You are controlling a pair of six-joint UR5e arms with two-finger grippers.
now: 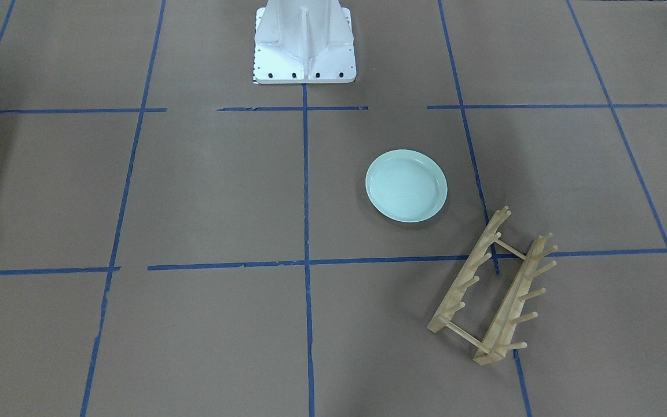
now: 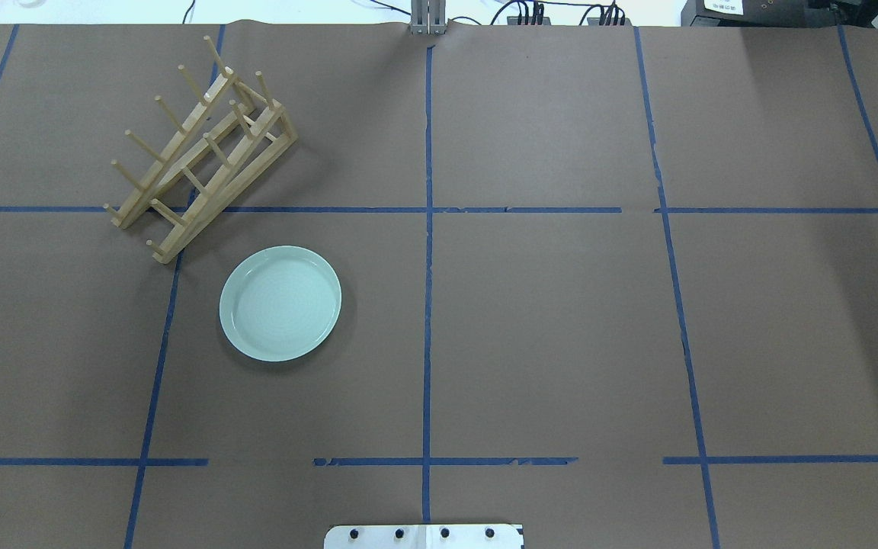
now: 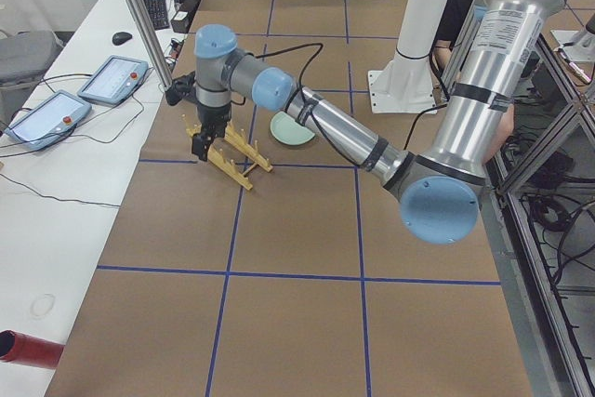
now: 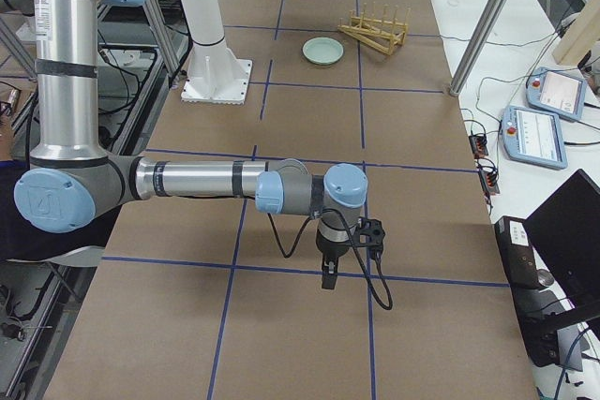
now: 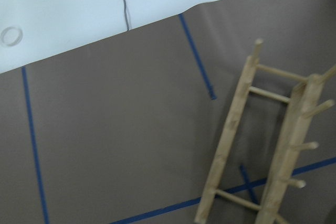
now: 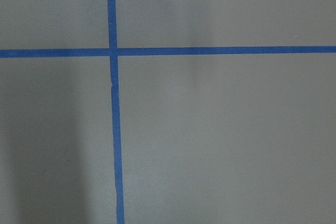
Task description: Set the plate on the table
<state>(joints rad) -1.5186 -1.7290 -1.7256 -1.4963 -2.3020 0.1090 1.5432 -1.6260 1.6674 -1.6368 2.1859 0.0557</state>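
The pale mint-green plate [image 1: 406,185] lies flat on the brown paper-covered table, rim up; it also shows in the overhead view [image 2: 280,303] and in both side views [image 3: 293,129] [image 4: 322,50]. The light wooden peg rack [image 2: 199,152] [image 1: 493,286] stands apart from it and holds nothing. My left gripper [image 3: 200,148] hangs over the rack's end, away from the plate; I cannot tell whether it is open or shut. My right gripper [image 4: 327,274] hangs over bare table far from the plate; I cannot tell its state either. Neither wrist view shows fingers.
The white robot base [image 1: 304,43] stands at the table's robot side. Blue tape lines grid the table. Teach pendants [image 3: 113,79] [image 4: 553,91] lie on the white benches beyond the far edge. A metal post [image 3: 139,16] rises near the rack.
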